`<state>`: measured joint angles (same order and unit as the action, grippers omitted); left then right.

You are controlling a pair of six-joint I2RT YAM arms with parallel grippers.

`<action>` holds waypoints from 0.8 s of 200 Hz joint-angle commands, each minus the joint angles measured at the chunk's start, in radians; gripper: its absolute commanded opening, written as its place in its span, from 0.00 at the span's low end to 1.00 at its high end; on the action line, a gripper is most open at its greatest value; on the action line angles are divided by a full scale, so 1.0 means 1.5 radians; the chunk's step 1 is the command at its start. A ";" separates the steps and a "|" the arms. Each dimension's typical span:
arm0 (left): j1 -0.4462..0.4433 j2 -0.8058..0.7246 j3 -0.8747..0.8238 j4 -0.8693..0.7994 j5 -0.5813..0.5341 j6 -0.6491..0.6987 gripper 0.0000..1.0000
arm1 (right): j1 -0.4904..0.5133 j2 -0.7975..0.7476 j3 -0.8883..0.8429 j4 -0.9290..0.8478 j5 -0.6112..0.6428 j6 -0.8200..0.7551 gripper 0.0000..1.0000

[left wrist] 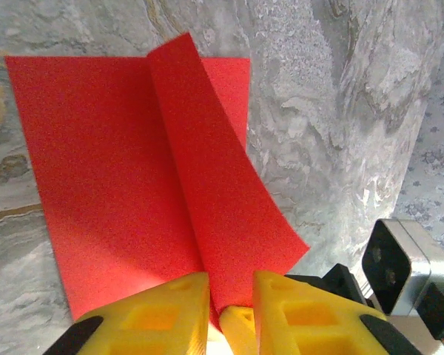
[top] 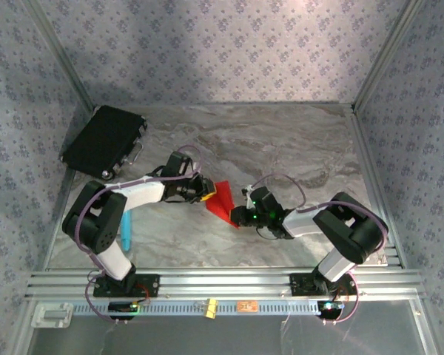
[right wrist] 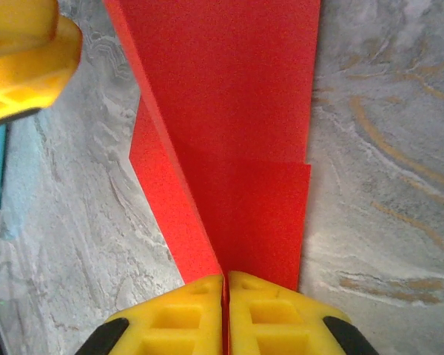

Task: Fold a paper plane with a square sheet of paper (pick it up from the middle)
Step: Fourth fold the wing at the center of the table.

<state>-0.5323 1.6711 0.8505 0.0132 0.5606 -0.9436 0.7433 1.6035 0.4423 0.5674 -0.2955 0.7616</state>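
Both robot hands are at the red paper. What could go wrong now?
The right hand pinches the red paper tight; if that hand pulls hard, it might tear. The left hand has a gap around the raised flap, so it could slip out or crease crooked.

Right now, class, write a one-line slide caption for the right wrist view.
Right gripper pinches the folded red paper above the marble table.
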 commanded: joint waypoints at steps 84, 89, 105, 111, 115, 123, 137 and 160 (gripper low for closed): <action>-0.040 0.037 -0.022 0.139 0.011 -0.055 0.15 | -0.025 0.037 -0.018 0.037 -0.063 0.071 0.08; -0.040 0.041 -0.024 0.147 0.013 -0.059 0.15 | -0.026 0.038 -0.018 0.037 -0.065 0.073 0.08; -0.040 0.053 -0.026 0.171 0.020 -0.070 0.15 | -0.030 0.045 -0.014 0.031 -0.073 0.081 0.08; -0.040 0.057 -0.028 0.181 0.020 -0.074 0.14 | -0.031 0.047 -0.013 0.032 -0.076 0.084 0.08; -0.040 0.058 -0.029 0.186 0.018 -0.076 0.14 | -0.032 0.049 -0.013 0.031 -0.079 0.084 0.08; -0.041 0.061 -0.035 0.197 0.014 -0.083 0.14 | -0.034 0.051 -0.013 0.031 -0.081 0.085 0.08; -0.040 0.068 -0.035 0.198 0.010 -0.086 0.14 | -0.039 0.052 -0.012 0.025 -0.082 0.092 0.08; -0.040 0.073 -0.036 0.204 0.007 -0.088 0.14 | -0.041 0.052 -0.003 0.005 -0.091 0.089 0.07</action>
<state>-0.5896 1.7657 0.8009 0.2707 0.5636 -1.0607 0.6849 1.6516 0.4290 0.6540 -0.4126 0.8806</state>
